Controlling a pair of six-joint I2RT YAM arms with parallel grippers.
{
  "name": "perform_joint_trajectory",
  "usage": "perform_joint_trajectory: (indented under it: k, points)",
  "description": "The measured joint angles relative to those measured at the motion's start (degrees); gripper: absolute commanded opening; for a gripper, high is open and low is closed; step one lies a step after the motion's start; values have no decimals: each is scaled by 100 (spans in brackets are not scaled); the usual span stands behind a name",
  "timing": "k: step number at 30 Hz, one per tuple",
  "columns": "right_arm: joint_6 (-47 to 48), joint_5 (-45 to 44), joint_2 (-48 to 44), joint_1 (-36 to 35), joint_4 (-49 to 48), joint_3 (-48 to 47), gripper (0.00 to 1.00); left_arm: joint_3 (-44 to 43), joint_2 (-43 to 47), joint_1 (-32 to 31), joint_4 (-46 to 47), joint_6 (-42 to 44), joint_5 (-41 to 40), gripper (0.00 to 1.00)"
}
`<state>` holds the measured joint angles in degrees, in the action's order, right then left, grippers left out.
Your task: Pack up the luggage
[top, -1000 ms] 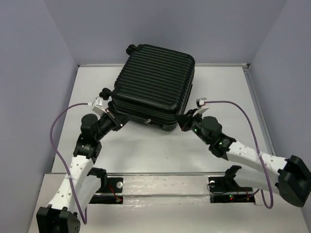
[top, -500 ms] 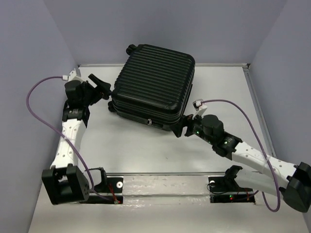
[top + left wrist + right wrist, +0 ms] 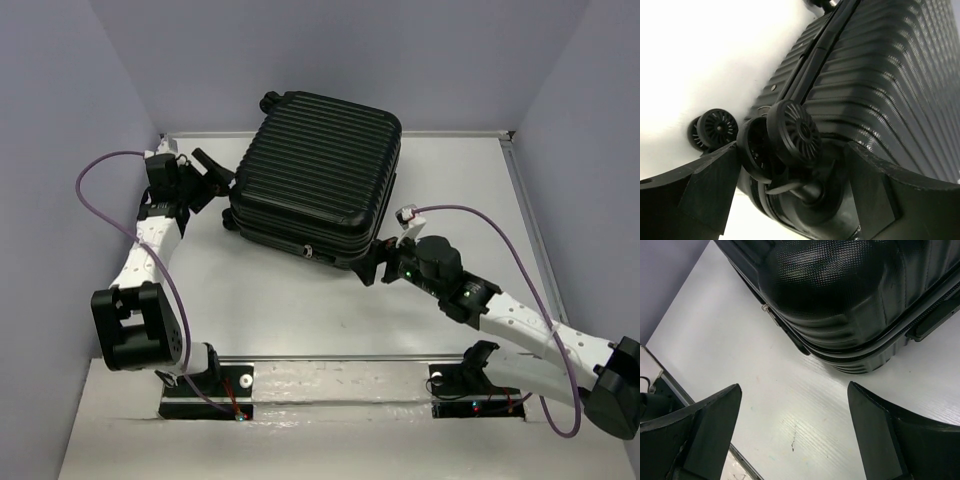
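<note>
The luggage (image 3: 320, 175) lies flat and closed on the white worktop (image 3: 300, 310), with its ribbed black shell facing up. It sits between the 2 sets of fingers. The left fingers (image 3: 213, 170) are at its left side and the right fingers (image 3: 377, 265) are at its near right corner.

The left fingers are spread open and clamp nothing. In the left wrist view a twin caster wheel (image 3: 790, 135) on the corner of the luggage stands in the gap between them. It is nearer the finger on the left of that view, and I cannot tell whether that finger touches it. Beyond the fingertips the ridged shell runs away up and to the right. The dark seam (image 3: 815, 60) between the 2 halves of the shell leads ahead of the fingers. A second wheel (image 3: 715, 131) shows outside the gap, past the finger on the left of that view.

The right fingers are also open and wide apart, with only bare worktop in the gap between them. The rounded corner of the luggage is just ahead of the fingertips, apart from them and not between them. A small metal fitting (image 3: 765, 307) shows on the shell's seam, ahead and to the left of the fingers. A thin dark scuff (image 3: 793, 436) marks the worktop inside the gap.

A purple cable (image 3: 80, 188) loops out behind the left fingers, and another purple cable (image 3: 470, 208) arcs back from behind the right fingers.
</note>
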<state>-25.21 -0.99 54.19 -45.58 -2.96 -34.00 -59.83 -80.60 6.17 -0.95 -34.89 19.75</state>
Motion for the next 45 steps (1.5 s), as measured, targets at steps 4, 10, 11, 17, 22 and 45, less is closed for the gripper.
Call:
perform_joint_trajectory:
  k: [4, 10, 11, 17, 22, 45]
  points:
    - [2, 85, -63, 0, -4, 15, 92, 70, -70, 26, 295, -295, 87, 84]
    - [-2, 87, -173, 0, -2, 94, 94, 216, -107, 17, 662, -656, 122, 76]
    - [-2, 87, -173, 0, -4, 94, 94, 282, -107, 17, 772, -726, 122, 68]
    - [-2, 55, -175, 0, 4, 94, 94, 627, -70, 31, 1375, -1078, 122, 26]
    - [-2, -59, -275, 0, 122, 94, 97, 699, -66, 33, 1552, -1163, 101, 6]
    - [146, 774, 125, 2275, 903, -1377, 100, 2649, 2251, -455, 1443, -804, -772, 17]
